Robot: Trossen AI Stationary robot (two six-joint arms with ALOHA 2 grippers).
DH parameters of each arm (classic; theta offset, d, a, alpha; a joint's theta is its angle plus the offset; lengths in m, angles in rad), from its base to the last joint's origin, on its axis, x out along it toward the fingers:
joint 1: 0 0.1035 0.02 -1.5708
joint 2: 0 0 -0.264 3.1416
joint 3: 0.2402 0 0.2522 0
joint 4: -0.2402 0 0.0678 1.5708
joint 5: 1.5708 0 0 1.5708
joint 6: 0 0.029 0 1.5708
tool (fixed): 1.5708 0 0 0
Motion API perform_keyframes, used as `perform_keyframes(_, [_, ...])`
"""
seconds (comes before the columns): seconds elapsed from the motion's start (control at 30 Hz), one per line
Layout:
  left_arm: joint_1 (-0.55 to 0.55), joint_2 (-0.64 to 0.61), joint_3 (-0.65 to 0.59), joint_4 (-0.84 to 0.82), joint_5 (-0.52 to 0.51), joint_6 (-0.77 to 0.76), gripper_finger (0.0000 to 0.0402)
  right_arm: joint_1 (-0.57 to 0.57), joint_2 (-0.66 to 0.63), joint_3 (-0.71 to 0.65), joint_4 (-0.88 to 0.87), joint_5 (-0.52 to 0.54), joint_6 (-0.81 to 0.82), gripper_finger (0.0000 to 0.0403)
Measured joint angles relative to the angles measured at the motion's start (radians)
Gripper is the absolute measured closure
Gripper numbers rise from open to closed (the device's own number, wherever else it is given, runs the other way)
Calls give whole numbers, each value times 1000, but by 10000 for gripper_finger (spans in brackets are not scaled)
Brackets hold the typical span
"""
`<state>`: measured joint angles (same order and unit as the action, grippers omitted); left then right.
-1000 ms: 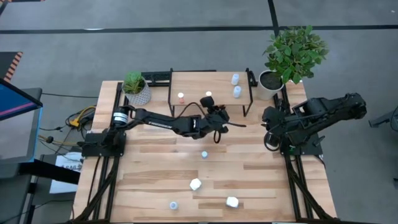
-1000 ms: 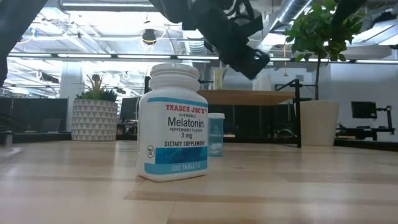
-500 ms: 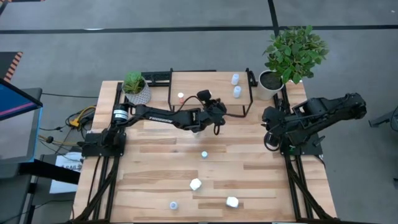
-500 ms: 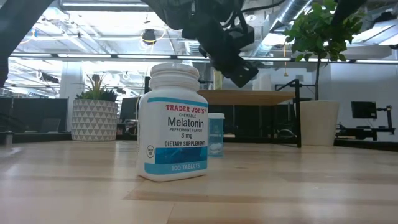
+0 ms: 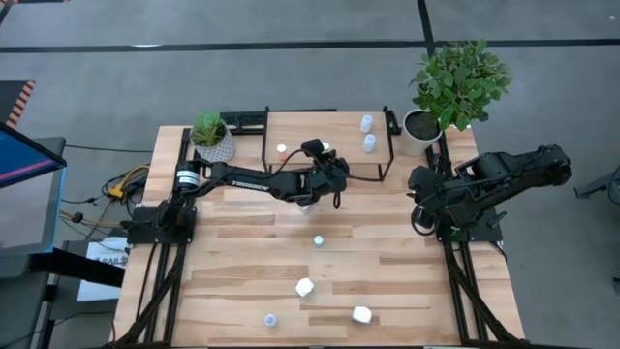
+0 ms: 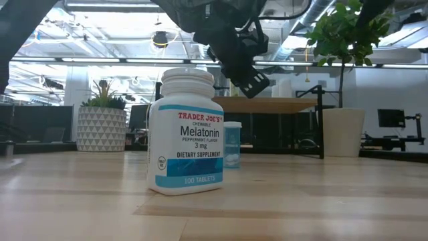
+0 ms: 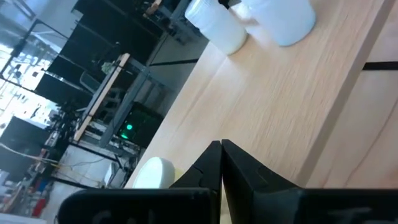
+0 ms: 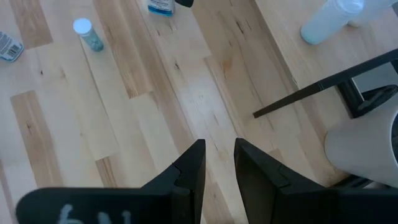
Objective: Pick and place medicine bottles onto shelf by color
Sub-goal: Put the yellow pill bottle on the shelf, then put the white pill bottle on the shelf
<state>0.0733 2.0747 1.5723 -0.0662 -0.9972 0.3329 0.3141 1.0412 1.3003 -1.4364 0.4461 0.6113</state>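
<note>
Presently, the scene is set out as follows.

Shelf: stood at the far edge of the counter, between two potted plants; four bottles are seen on it.

Bottles placed: two pale-blue bottles are stood together at the shelf's right end; an orange bottle is set toward the left end; a small white-topped bottle is seen near the front middle, just beside the left hand.

Bottles left: a small pale-blue bottle is stood mid-counter, and a white bottle under the left arm; two larger white bottles and another small bottle are left on the near part of the counter, well apart from the shelf. In the low view one white bottle labelled Melatonin is seen upright.

Left hand: held over the shelf's front edge; its fingers are seen pressed together in the wrist view, clenched on nothing.

Right hand: parked at the right side of the counter; a narrow gap is shown between its fingers and nothing is held.

Progress: roughly half is judged done, with four bottles shelved and five to be sorted; the pale-blue pair is grouped, but whether the other colours are correctly grouped cannot be told.
</note>
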Motion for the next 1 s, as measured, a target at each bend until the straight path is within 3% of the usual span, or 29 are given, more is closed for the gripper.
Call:
perform_keyframes(0.33, [1,0,0,-24,-22,17,401,0,0,0,0,0,1,296])
perform_keyframes(0.53, [1,0,0,-29,58,-14,401,0,0,0,0,0,1,296])
perform_keyframes(1.0, [1,0,-1,-72,23,-31,401,0,0,0,1,0,-1,296])
